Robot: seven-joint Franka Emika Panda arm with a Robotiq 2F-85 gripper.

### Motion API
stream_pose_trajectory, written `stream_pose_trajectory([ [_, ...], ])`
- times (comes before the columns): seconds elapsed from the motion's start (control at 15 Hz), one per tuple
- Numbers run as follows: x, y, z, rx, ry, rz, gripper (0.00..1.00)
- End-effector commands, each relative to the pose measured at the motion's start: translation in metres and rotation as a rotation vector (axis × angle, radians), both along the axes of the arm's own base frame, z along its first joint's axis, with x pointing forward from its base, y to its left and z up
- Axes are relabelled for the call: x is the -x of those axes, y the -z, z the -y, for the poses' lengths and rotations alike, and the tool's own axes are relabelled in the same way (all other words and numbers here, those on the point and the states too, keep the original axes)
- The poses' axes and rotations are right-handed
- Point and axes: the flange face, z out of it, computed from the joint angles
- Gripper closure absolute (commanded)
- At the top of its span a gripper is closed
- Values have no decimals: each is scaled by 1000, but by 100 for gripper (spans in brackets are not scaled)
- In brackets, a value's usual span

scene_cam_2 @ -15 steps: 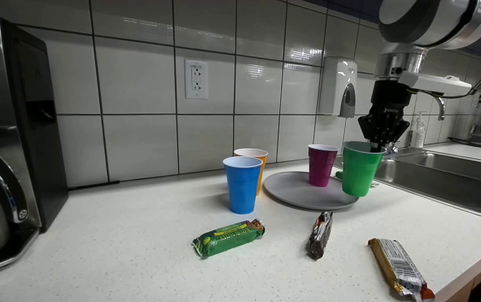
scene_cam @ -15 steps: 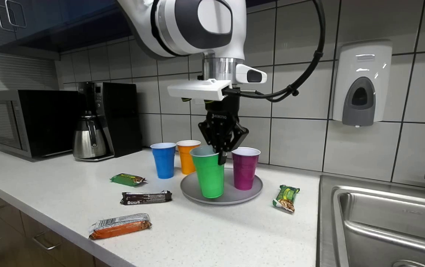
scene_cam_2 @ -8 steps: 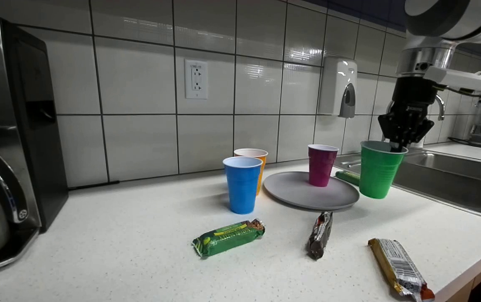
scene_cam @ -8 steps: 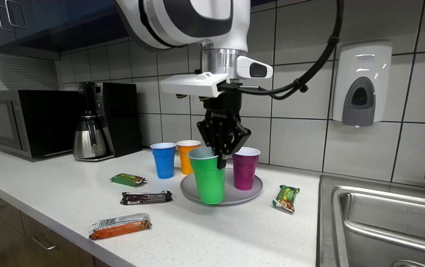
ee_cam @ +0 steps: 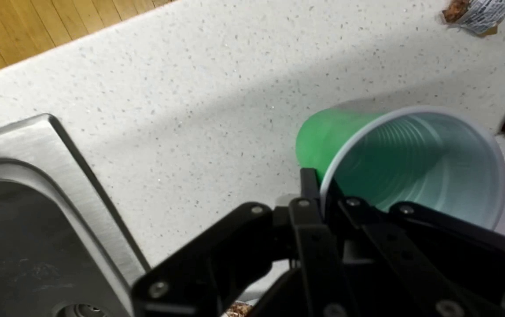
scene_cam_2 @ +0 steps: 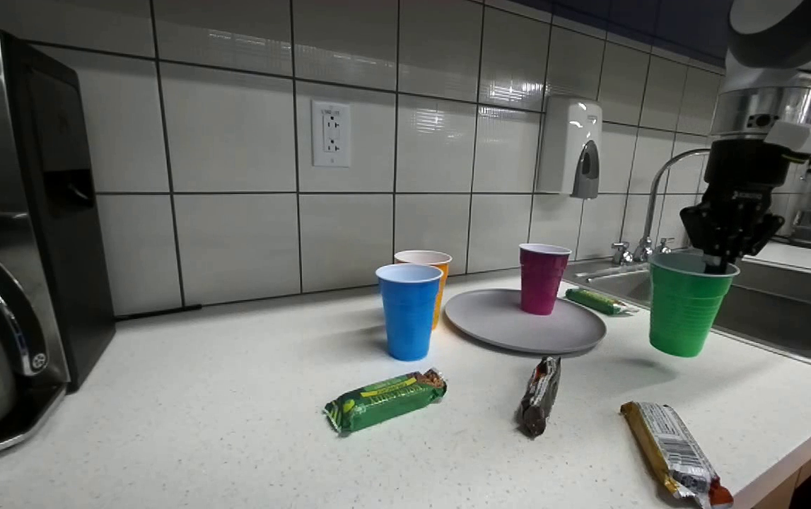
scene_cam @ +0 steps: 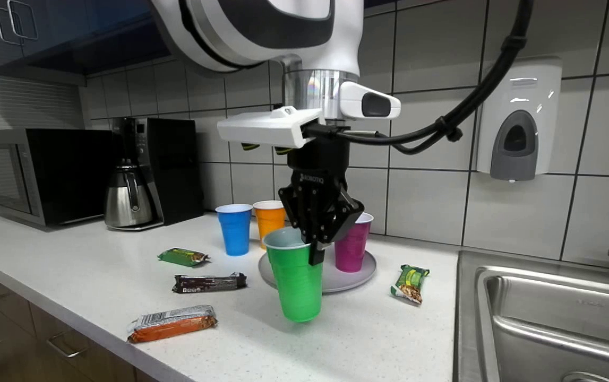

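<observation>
The green tapered plastic cup (scene_cam: 296, 281) hangs slightly tilted above the white speckled counter (scene_cam: 368, 339), off the flat round grey plate (scene_cam_2: 490, 322) and beside it, toward the sink and the counter's front edge. The black two-fingered gripper (ee_cam: 322, 189) is clamped on the cup's rim, one finger inside the wall and one outside, as the wrist view shows. Judging by how things lie, gripping and raising the cup are done; setting it down and freeing it are not. In an exterior view its shadow lies apart from its base, so it is not resting on anything. Four cups are in view: this green one; one purple plastic cup (scene_cam_2: 544, 283), upright on the plate; one blue plastic cup (scene_cam_2: 409, 314) and one orange plastic cup (scene_cam: 269, 223), both beside the plate, away from the sink. There is one plate. Wrapped bars number four: a green-wrapped bar (scene_cam: 181, 257), a brown-wrapped bar (scene_cam: 209, 283) and an orange-and-silver-wrapped bar (scene_cam: 172, 323) on the plate's side away from the sink, and a second green-wrapped bar (scene_cam: 410, 284) between the plate and the single stainless-steel sink (scene_cam: 468, 307).
</observation>
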Motion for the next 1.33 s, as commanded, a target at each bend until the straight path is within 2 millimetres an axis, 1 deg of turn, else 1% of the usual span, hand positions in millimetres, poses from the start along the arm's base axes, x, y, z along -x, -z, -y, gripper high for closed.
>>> stream_pose_trajectory([
  [0.0,26,-2,10,19,42,-23,99],
  [0.27,40,2,19,28,60,-46,99],
  [0.53,49,5,22,20,75,-60,99],
  [0.87,56,11,21,10,77,-76,99],
  [1.27,57,15,17,4,72,-88,99],
])
